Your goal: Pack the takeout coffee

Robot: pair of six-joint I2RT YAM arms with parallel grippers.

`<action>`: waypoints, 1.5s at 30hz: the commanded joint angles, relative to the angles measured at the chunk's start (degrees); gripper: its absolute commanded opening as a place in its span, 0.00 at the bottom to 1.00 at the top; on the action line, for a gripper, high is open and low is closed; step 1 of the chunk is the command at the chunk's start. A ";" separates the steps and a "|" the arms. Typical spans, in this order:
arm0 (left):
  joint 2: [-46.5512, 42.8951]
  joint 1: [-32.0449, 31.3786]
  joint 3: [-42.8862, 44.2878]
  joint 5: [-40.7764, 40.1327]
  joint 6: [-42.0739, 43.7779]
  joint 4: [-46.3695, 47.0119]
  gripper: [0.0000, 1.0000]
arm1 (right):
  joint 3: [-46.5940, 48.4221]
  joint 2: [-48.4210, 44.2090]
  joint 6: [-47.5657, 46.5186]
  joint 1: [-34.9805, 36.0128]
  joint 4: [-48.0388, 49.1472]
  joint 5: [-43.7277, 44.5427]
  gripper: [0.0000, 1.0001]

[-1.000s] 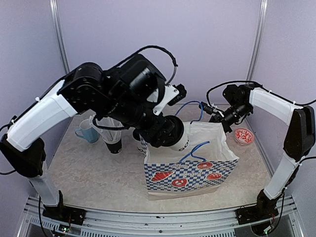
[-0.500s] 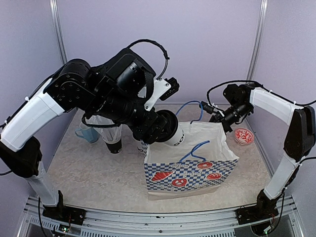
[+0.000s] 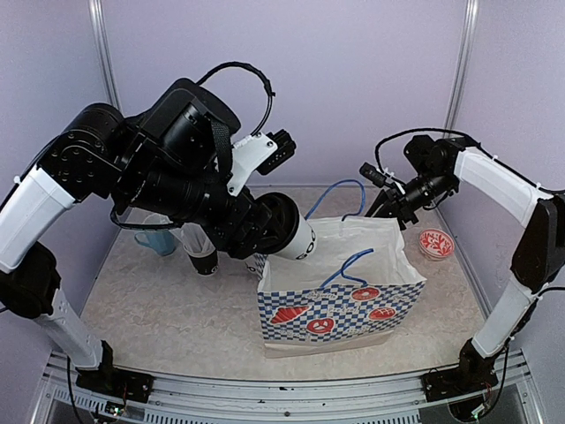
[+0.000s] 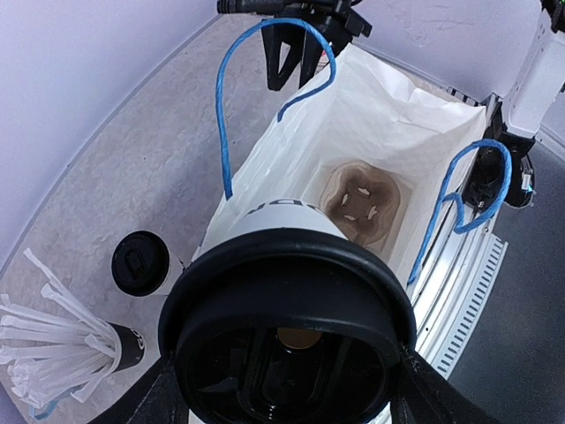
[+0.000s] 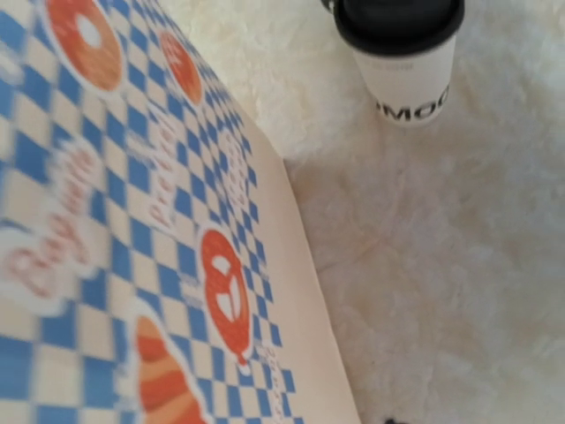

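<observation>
Over the bench (image 3: 159,305), the left fingers (image 4: 164,399) are pinching one cup (image 4: 282,300) at the bag (image 3: 340,309) mouth, likely needing lowering into the carrier (image 4: 362,201), while the right fingers are partly open.

Black capitals that look like "OMOC", clipped at the left, ring the base of a white paper cup (image 5: 402,66) at one o'clock in the right wrist view. Red script on the blue-checked paper bag (image 5: 132,221), at nine o'clock, is too blurred to read. In the left wrist view, a second white cup (image 4: 265,221) at six o'clock shows only "DR".
</observation>
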 commanded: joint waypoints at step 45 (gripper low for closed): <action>-7.67 15.52 -52.10 12.67 -21.79 10.08 0.99 | -4.32 -4.73 1.82 -0.60 2.13 -1.96 0.51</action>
